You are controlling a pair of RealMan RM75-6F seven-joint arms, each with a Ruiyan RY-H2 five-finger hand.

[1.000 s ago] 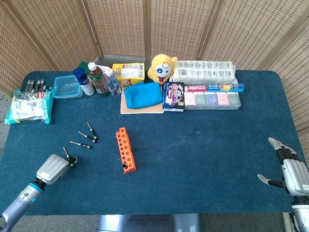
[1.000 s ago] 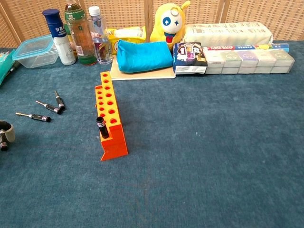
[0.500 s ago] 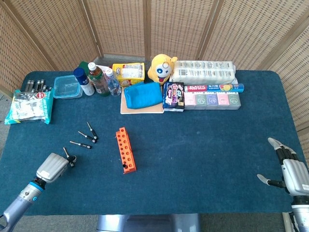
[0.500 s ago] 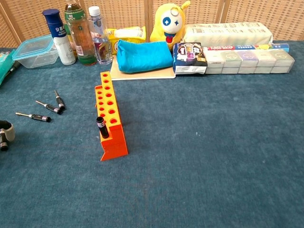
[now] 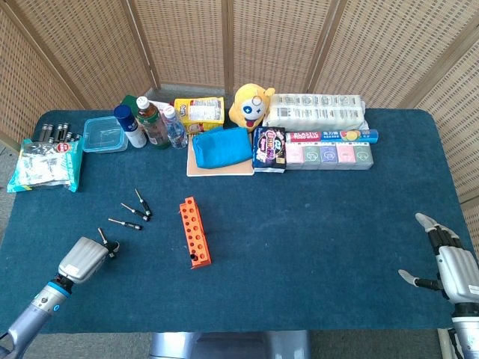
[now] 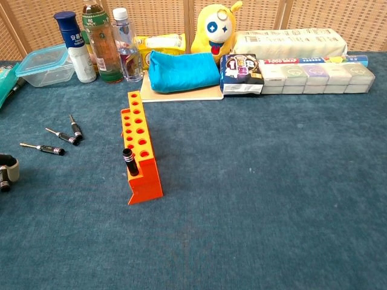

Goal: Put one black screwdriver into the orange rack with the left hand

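The orange rack (image 5: 194, 232) (image 6: 139, 151) stands mid-left on the blue cloth, with one black screwdriver (image 6: 129, 162) upright in its near end. Three more black screwdrivers (image 5: 133, 212) (image 6: 62, 136) lie loose to its left. My left hand (image 5: 84, 259) rests at the near left. Its fingers curl over the handle of a fourth black screwdriver (image 5: 105, 239), whose shaft points away from me. Only a fingertip (image 6: 9, 169) and that handle show at the chest view's left edge. My right hand (image 5: 447, 262) sits at the near right with fingers spread, holding nothing.
Along the back stand a clear box (image 5: 104, 134), bottles (image 5: 153, 123), a yellow packet (image 5: 199, 112), a blue cloth on a board (image 5: 221, 147), a yellow plush toy (image 5: 249, 107) and boxed goods (image 5: 329, 152). A bag and batteries (image 5: 46, 161) lie far left.
My left hand has shifted only very slightly at the screwdriver's handle. Nothing else has moved.
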